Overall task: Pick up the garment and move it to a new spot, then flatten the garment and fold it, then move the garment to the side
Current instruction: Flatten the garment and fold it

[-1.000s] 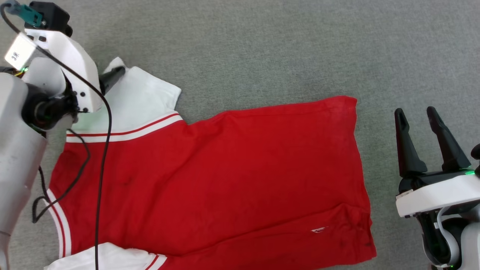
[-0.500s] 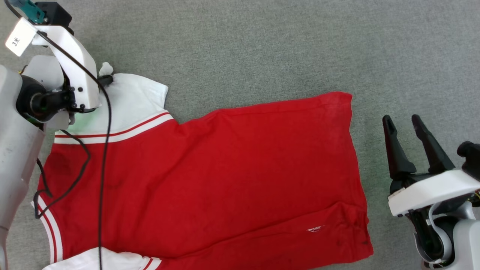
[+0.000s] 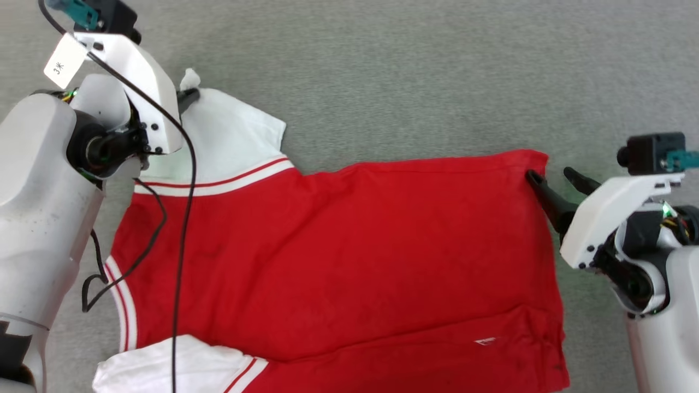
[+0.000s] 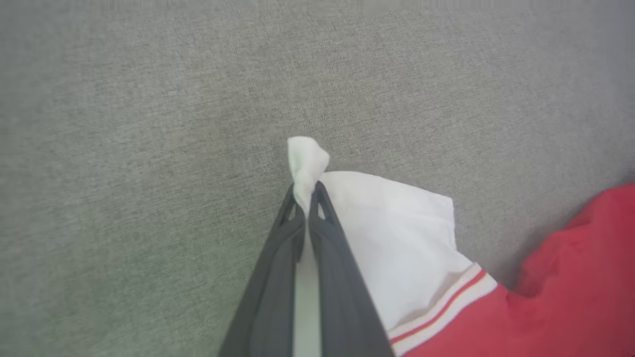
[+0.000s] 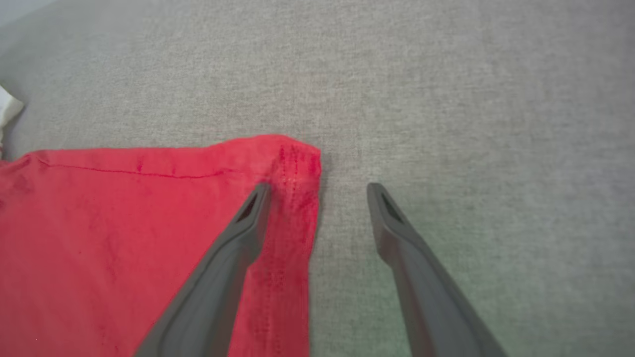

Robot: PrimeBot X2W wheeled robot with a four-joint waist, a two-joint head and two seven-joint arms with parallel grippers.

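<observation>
— Left claw [image 4: 306, 193]: clenched on what?
— On the tip of the white sleeve [image 4: 392, 223] of the garment [image 3: 338, 245] (red body spread flat on the grey carpet [image 3: 382, 65]).
— And the right claw [image 5: 317, 191]?
— Released, fingers straddling the red hem corner.

Grey short-pile carpet [image 3: 415, 65] covers floor; fine speckled weave, uniform colour throughout.

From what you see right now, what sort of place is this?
Probably an indoor floor or a large worktop: a grey carpet-like surface runs to every edge, with the garment spread flat on it.
</observation>
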